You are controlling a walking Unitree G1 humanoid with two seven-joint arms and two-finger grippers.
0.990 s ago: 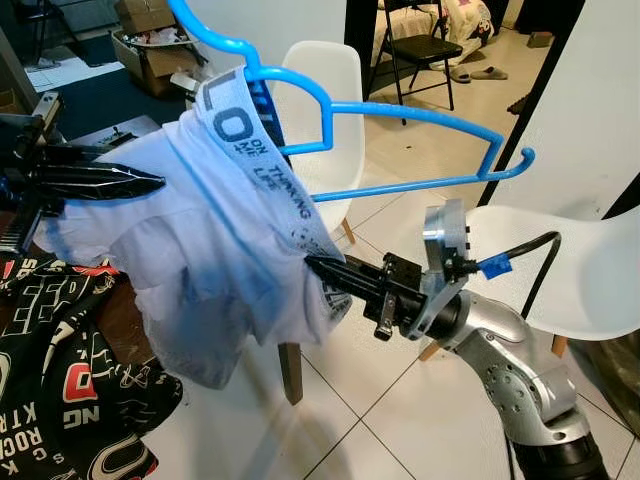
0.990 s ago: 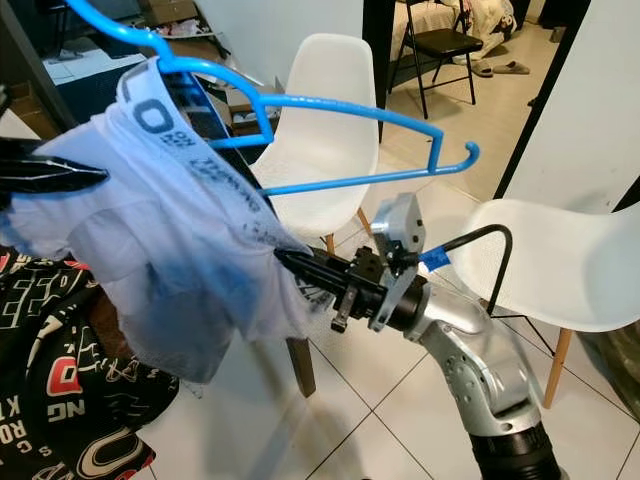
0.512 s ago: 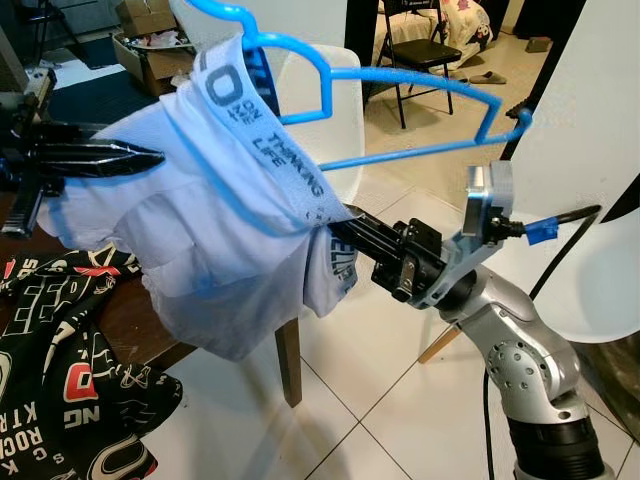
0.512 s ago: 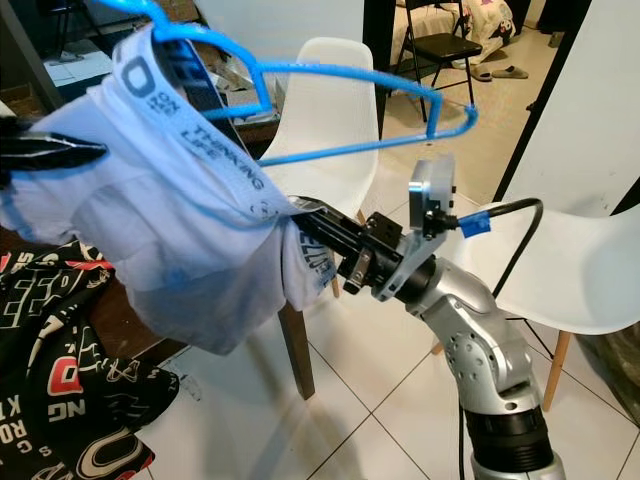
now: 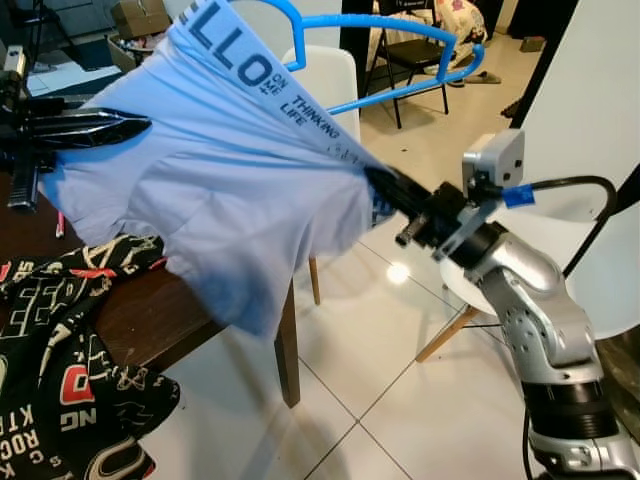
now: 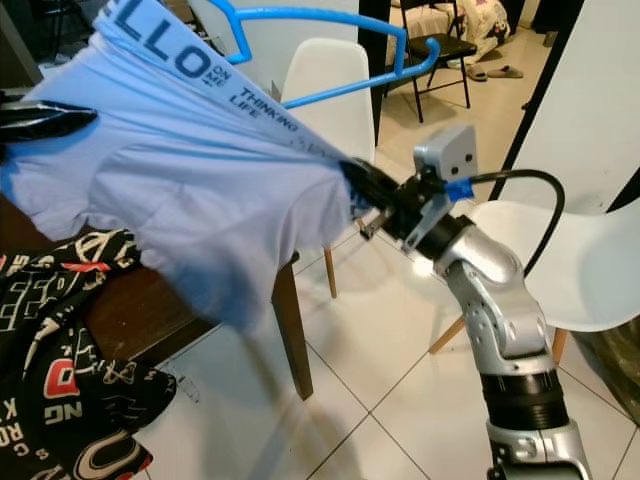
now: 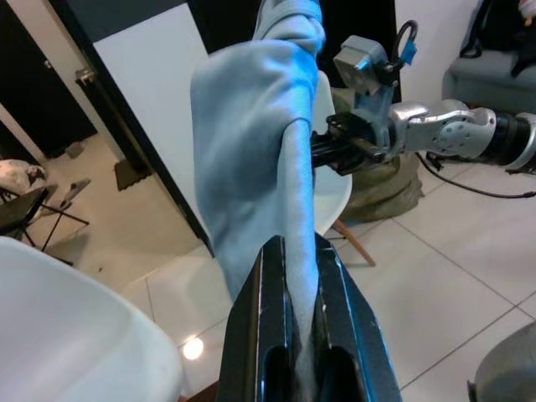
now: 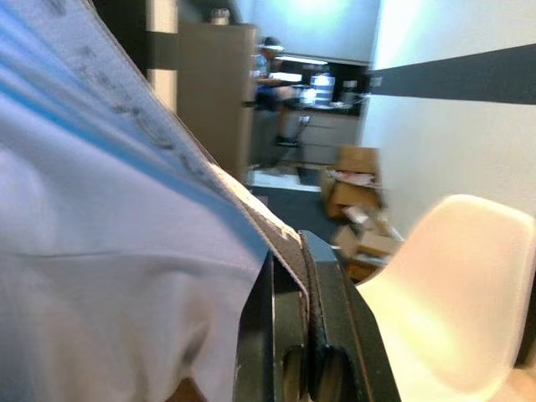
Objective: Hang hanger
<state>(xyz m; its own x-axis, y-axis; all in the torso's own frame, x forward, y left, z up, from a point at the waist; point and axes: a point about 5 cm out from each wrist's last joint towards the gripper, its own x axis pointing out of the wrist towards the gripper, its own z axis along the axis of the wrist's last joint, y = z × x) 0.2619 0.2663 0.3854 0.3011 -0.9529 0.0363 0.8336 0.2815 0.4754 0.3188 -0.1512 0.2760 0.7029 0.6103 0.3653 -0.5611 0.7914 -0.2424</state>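
A pale blue pair of boxer briefs is stretched almost taut between the two grippers, above the edge of a dark wooden surface [image 5: 140, 320], so that its cloth is spread wide rather than left bunched. One side of the briefs is pinched by the jaws of the left gripper [image 5: 135, 125], which are pressed together on the fabric, as is plain in the left wrist view. The opposite side is gripped by the right gripper [image 5: 385, 188], its jaws likewise clamped on a fold of cloth. A blue hanger [image 5: 400, 30] is lodged in the top of the briefs, one arm hidden under the cloth and the other jutting free towards a white chair [image 5: 335, 80]. The garment is probably held open so that it can be settled over the hanger. A black printed garment [image 5: 60, 360] is left on the surface.
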